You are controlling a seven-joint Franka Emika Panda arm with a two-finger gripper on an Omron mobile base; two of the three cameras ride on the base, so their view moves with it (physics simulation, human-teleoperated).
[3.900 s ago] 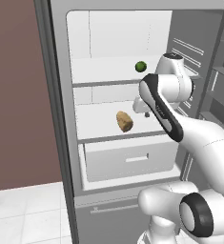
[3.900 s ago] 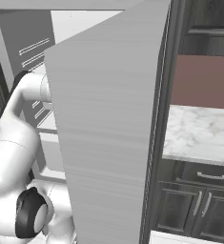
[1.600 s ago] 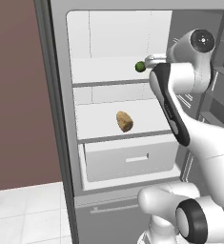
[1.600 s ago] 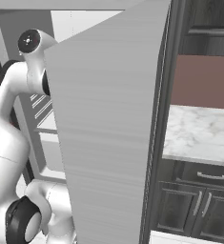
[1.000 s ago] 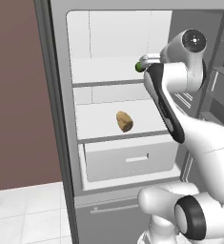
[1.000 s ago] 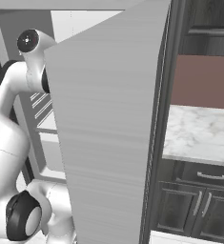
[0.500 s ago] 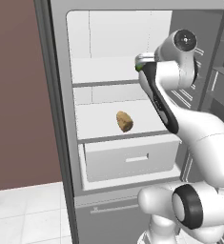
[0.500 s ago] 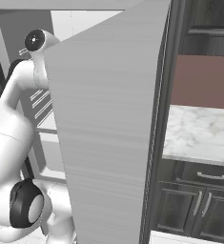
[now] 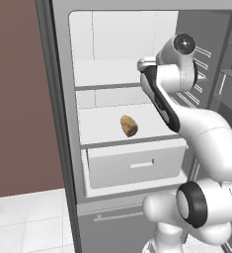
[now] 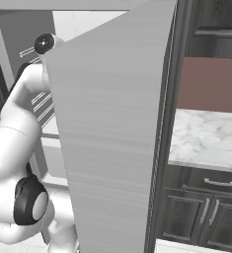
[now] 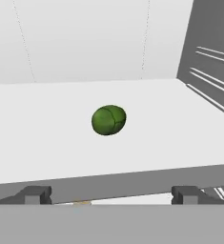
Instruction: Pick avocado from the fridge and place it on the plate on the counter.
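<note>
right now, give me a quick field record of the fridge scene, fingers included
target: small dark green roundish avocado, lying alone on the upper white shelf, untouched
fingers: two dark tips spread wide, level with the shelf's front edge, short of the avocado, nothing between them
gripper: open
other item: tan-brown lumpy oblong item on the shelf below, above the white drawer
fridge: tall grey-framed fridge, door swung open
counter: white-grey marbled counter right of the fridge

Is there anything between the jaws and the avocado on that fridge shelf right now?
Nothing visible. In the hand view the avocado lies alone on the bare white shelf, straight ahead of the open gripper, with clear shelf surface between them.
</note>
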